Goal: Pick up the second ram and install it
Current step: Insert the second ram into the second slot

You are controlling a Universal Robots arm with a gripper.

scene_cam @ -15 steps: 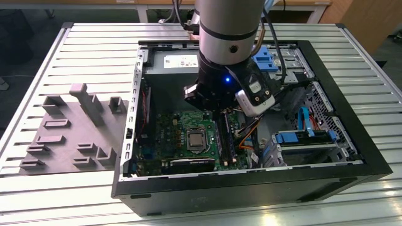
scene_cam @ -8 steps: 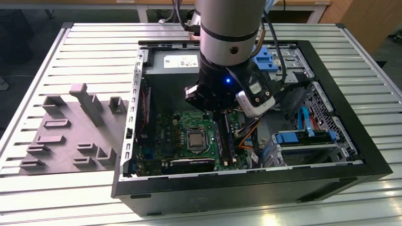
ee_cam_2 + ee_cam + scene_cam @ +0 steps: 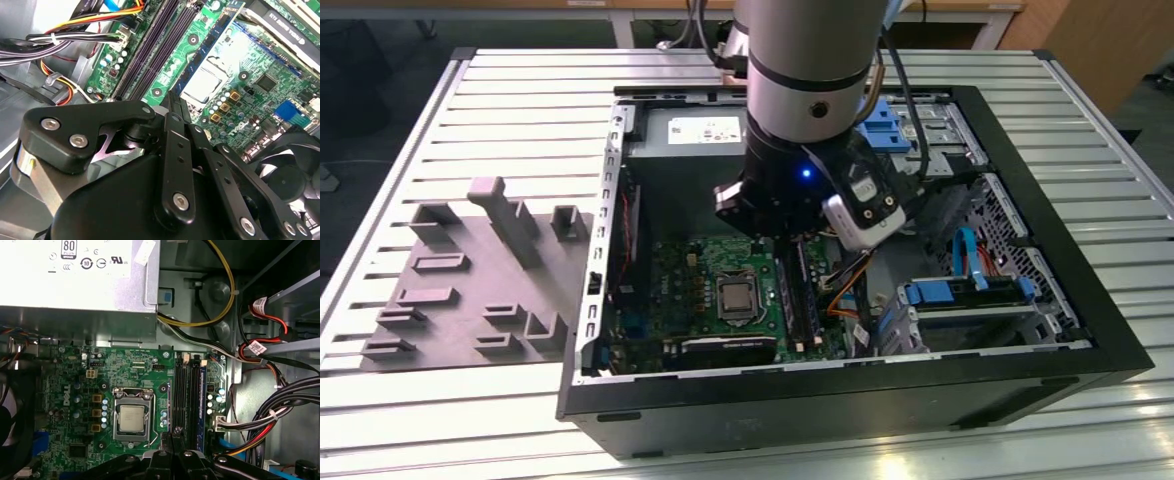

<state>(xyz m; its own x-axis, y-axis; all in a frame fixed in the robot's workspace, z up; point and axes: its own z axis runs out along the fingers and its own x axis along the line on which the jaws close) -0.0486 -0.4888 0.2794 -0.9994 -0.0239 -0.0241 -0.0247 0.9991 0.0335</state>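
The arm hangs over the open computer case [image 3: 854, 390] on the slatted table [image 3: 494, 400], its pincer [image 3: 790, 245] down above the green motherboard [image 3: 700, 262]. In the second wrist view, the pincer [image 3: 174, 102] is pinched together on the second ram [image 3: 172, 100], a thin dark strip held edge-on between the fingertips. In the first wrist view the strip [image 3: 173, 432] sits right over the long black memory slots [image 3: 186, 395], beside the processor socket [image 3: 132, 416]. The grey holder tray [image 3: 474, 290] lies at the exterior view's left.
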